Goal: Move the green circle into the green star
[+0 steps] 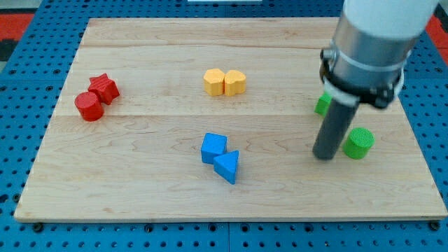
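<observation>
The green circle (359, 143) is a round green block at the board's right, in the lower half. The green star (323, 104) lies up and to the left of it, mostly hidden behind the arm, with only its left edge showing. My tip (325, 157) rests on the board just left of the green circle, close to it or touching it, and below the green star.
A red star (104, 87) and a red circle (89, 106) touch at the left. Two yellow blocks (225, 82) sit side by side at top centre. A blue cube (213, 148) and a blue triangle (227, 167) touch at bottom centre. The wooden board (140, 189) lies on a blue surface.
</observation>
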